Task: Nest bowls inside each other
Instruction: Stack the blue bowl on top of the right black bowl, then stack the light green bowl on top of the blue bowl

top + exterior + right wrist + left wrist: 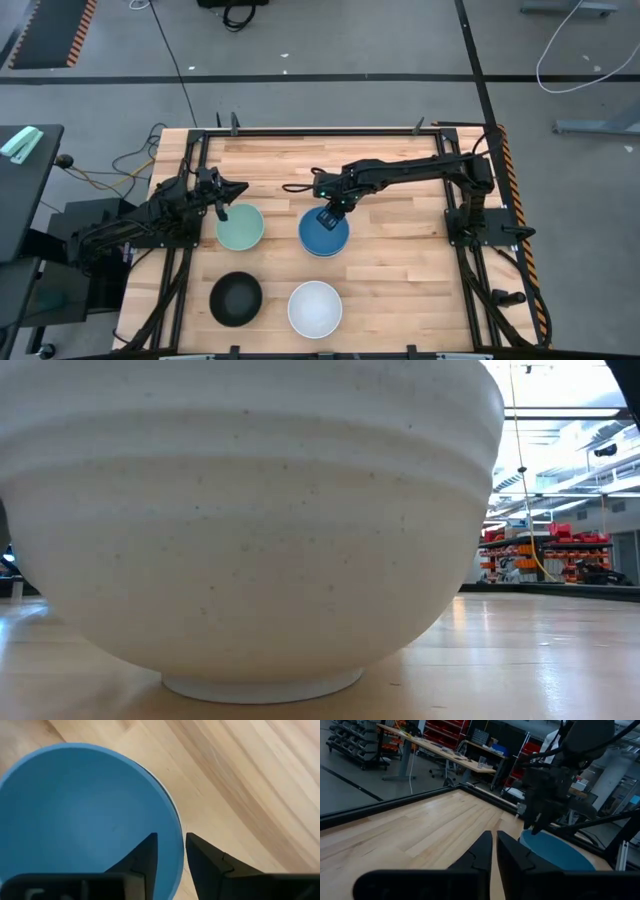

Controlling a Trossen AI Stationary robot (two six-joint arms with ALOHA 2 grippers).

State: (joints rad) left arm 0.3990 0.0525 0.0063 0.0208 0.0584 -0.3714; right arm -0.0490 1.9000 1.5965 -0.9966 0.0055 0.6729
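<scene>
Above the blue bowl (324, 235): right gripper (330, 216), fingers straddling its rim. Beside mint bowl (240, 227): left gripper (222, 210), fingers nearly together.

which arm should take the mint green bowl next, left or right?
Left, probably. The left hand is well above the table near the mint green bowl, fingers nearly closed. The right hand is over the blue bowl, straddling its rim.

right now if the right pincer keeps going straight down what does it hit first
The blue bowl: the right pincer points down with a finger each side of its rim, so it would likely meet that rim first, though depth is unclear.
</scene>
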